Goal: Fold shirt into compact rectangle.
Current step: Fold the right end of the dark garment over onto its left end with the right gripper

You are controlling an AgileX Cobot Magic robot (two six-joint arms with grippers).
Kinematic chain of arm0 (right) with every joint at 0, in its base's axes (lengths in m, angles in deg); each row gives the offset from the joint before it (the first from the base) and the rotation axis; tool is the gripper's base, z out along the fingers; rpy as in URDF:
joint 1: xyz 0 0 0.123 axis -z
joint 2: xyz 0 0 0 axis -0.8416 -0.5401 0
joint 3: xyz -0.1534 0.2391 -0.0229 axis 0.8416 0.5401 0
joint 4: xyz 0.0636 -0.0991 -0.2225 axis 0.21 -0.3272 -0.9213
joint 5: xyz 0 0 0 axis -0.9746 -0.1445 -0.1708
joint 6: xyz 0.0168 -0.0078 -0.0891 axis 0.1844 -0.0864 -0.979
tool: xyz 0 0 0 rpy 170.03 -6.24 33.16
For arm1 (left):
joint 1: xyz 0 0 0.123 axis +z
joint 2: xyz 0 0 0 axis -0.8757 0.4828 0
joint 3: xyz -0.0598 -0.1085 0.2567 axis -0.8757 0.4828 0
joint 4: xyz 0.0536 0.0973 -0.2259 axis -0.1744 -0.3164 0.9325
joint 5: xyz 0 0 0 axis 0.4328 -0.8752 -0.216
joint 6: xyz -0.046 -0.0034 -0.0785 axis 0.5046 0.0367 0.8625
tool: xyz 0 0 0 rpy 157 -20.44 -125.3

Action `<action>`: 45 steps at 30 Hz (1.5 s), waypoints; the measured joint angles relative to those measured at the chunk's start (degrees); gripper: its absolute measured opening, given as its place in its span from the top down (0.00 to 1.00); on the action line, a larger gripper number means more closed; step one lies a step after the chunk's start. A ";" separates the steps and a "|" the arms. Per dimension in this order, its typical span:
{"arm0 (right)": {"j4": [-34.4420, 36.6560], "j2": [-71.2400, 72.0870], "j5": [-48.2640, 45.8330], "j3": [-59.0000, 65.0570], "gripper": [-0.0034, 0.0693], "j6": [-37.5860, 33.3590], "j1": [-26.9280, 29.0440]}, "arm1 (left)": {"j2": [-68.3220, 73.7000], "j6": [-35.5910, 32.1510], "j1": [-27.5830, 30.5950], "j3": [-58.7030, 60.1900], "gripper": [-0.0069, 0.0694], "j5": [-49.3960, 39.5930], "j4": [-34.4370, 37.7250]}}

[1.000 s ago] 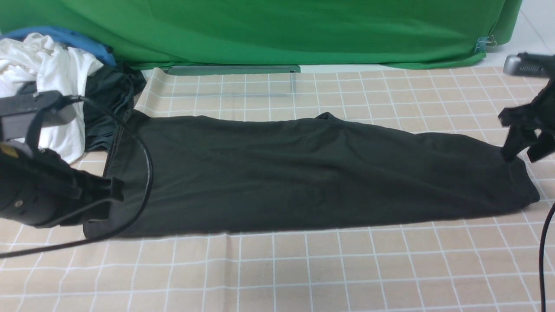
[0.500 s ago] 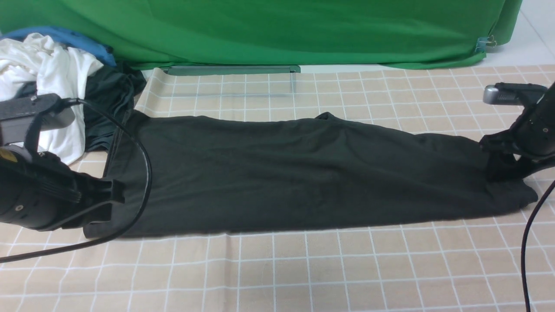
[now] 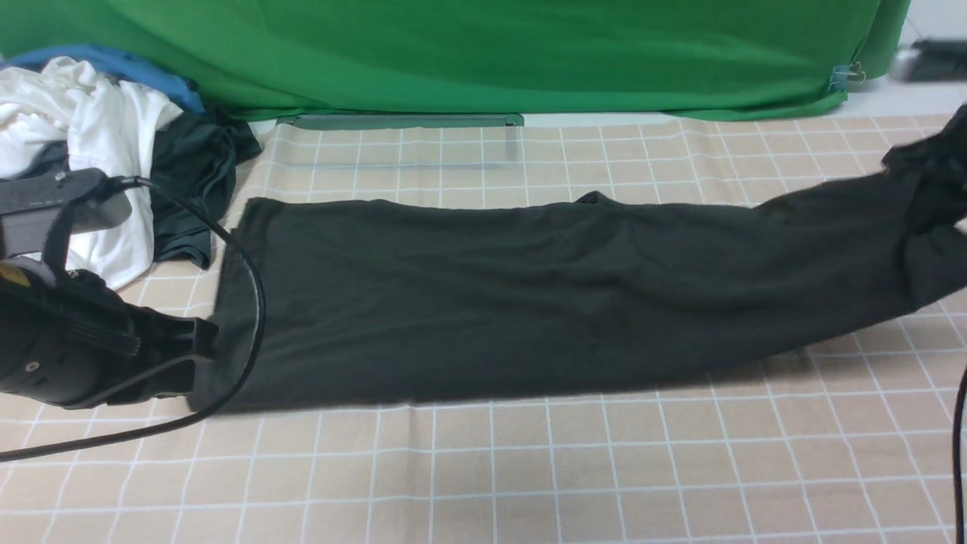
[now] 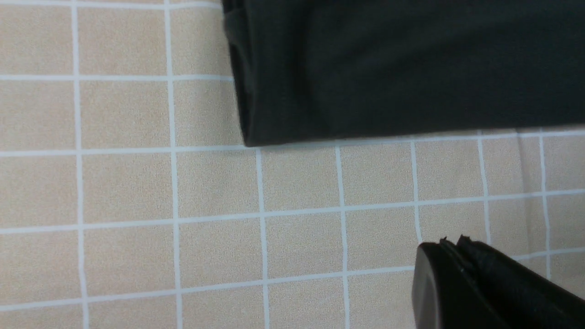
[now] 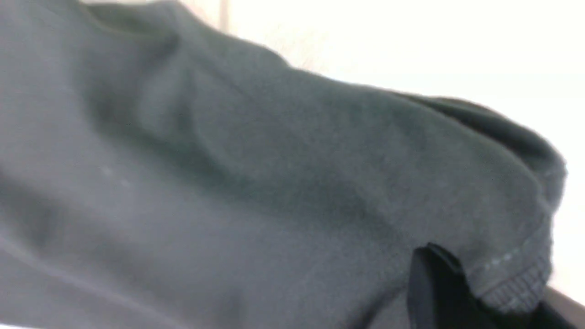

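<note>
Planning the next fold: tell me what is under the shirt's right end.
The shirt's raised right end hangs over bare checked cloth, only shadow on it. Further left the shirt lies flat, hiding whatever is beneath.

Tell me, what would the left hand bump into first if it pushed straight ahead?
Probably the near left end of the black shirt, just ahead of the left hand. A strip of checked tablecloth lies between, so a downward tilt could touch that first; depth is unclear.

Even light, soft shadows, right wrist view blurred, overexposed
</note>
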 joint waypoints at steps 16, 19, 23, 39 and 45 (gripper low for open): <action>15.60 2.96 -0.87 -9.75 0.81 3.06 -18.46 | -1.93 -0.23 0.00 0.00 0.88 -0.49 0.39; 16.45 0.72 0.99 -13.59 0.81 4.85 -26.25 | -5.45 0.78 0.00 -0.23 0.88 -1.44 -0.68; 16.75 -5.20 3.19 -20.77 0.81 7.88 -35.06 | -10.87 2.54 0.00 -1.42 0.88 -5.00 -2.17; 19.37 -28.49 14.45 -40.46 0.81 13.63 -51.14 | -22.95 4.44 0.00 -1.79 0.88 -12.70 -5.65; 22.05 -32.92 23.13 -40.52 0.64 14.47 -52.10 | -23.18 4.44 0.00 -1.79 0.88 -13.39 -6.75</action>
